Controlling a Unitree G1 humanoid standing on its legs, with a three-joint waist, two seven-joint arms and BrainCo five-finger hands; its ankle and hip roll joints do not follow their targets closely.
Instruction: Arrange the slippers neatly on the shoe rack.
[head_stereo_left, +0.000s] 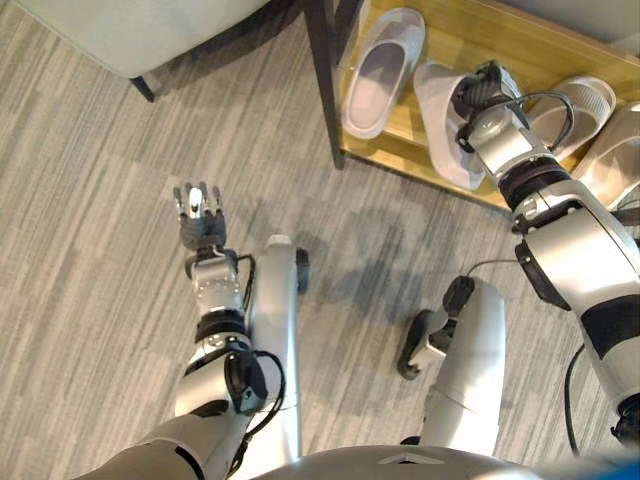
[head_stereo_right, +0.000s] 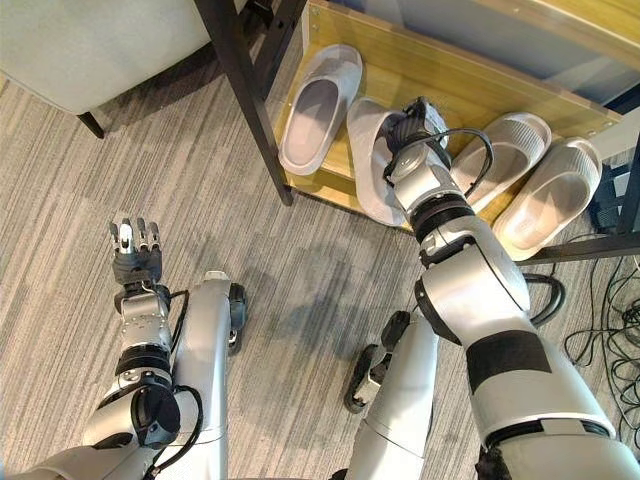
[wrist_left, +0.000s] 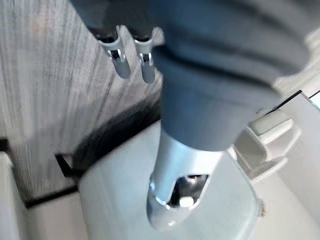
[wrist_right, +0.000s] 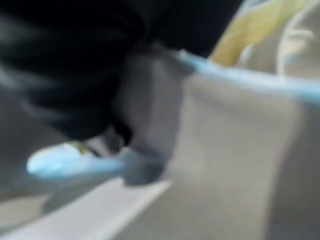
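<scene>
The left robot hand (head_stereo_left: 200, 215) is being held over the striped grey carpet (head_stereo_left: 90, 230), well apart from the rack, with its fingers straight and nothing in them. Further right, a pale slipper (head_stereo_right: 318, 108) is lying flat on the wooden shoe rack (head_stereo_right: 440, 75), just beside the rack's dark post (head_stereo_right: 245, 95). Next to it, a second slipper (head_stereo_right: 368, 165) is being worked by the right robot hand (head_stereo_right: 410, 125); its heel is overhanging the shelf's front edge, and it is sitting at a slant to its neighbour. Whether the fingers are clamped on it cannot be told, since they are hidden behind the hand's cover. At the far right, two beige slippers (head_stereo_right: 520, 180) are lying side by side.

If released now, the overhanging slipper is judged likely to tip off onto the carpet, or to stay crooked. The slippers are looking like soft, smooth moulded foam, closed-toed and rounded; the shelf is looking like smooth wood.
</scene>
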